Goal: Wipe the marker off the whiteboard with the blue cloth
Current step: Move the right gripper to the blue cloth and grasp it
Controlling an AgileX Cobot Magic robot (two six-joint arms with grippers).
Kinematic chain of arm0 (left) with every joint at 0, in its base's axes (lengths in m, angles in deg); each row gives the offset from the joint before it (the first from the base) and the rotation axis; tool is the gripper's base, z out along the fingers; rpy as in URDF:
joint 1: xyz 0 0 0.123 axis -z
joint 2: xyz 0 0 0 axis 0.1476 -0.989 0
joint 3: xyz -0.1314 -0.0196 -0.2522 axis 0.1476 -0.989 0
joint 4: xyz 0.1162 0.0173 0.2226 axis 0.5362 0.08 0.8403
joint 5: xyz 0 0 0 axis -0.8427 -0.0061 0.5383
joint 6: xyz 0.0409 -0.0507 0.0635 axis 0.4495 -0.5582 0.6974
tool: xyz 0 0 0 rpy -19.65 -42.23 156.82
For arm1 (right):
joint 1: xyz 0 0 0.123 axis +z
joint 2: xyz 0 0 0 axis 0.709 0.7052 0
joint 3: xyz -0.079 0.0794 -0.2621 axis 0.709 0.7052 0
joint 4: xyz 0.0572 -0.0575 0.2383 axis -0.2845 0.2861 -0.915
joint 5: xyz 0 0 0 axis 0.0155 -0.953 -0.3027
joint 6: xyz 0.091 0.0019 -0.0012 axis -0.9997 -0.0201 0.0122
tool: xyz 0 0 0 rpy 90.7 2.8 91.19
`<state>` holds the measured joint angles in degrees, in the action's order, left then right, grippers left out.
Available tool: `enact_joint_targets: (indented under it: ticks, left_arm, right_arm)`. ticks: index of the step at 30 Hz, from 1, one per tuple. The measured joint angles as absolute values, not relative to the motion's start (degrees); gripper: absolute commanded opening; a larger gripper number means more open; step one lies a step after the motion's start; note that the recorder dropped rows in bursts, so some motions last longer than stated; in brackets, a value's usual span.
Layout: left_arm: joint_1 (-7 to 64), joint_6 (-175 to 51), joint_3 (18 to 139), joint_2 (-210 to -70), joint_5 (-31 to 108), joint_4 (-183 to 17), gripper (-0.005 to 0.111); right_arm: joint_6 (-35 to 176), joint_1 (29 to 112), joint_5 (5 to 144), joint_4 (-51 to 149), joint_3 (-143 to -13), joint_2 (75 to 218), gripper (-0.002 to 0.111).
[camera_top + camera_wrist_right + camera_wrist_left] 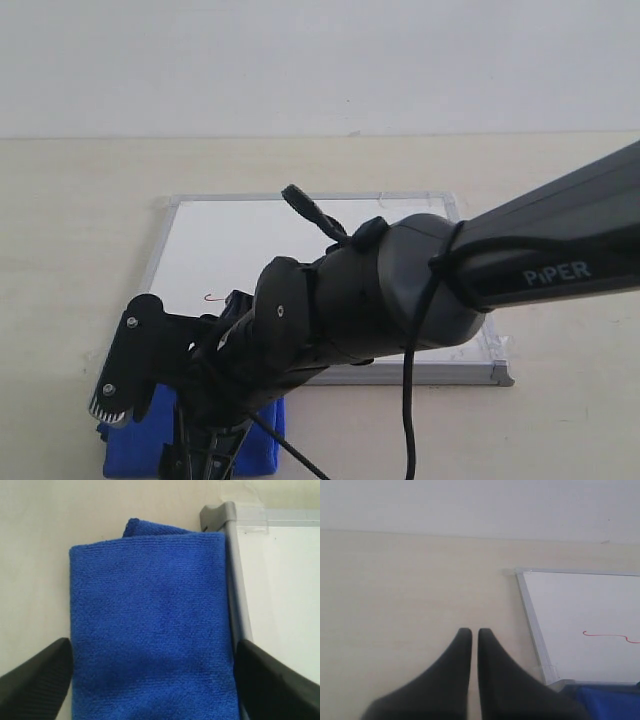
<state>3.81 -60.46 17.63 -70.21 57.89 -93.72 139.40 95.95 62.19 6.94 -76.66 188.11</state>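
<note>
The whiteboard lies flat on the table, with a short red marker line near its front left part. The blue cloth lies folded on the table just off the board's front left corner. My right gripper has reached across and hangs over the cloth. It stands open in the right wrist view, one finger at each side of the blue cloth, which lies against the whiteboard frame. My left gripper is shut on nothing, over bare table beside the whiteboard. From there the marker line and blue cloth also show.
The right arm stretches low across the board's front right part and hides much of it. A black cable hangs from the arm. Pale tabletop surrounds the board, and a white wall stands behind.
</note>
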Motion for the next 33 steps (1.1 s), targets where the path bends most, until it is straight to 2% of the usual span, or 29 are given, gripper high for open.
enact_joint_targets:
  ticks: [27,29,31,32,33]
  left_arm:
    - [3.81,-60.46,17.63,-70.21,57.89,-93.72,0.004]
    - [3.81,-60.46,17.63,-70.21,57.89,-93.72,0.004]
    - [3.81,-60.46,17.63,-70.21,57.89,-93.72,0.004]
    - [3.81,-60.46,17.63,-70.21,57.89,-93.72,0.004]
    - [3.81,-60.46,17.63,-70.21,57.89,-93.72,0.004]
  right_arm:
    - [139.48,96.08,63.78,6.81,-76.79,191.1,0.078]
    - [139.39,96.08,63.78,6.41,-77.17,191.5,0.071]
    - [139.39,96.08,64.04,6.13,-77.4,191.86,0.057]
    - [139.27,96.08,64.36,6.13,-77.4,192.03,0.037]
    - [139.27,96.08,64.95,6.13,-77.53,192.2,0.025]
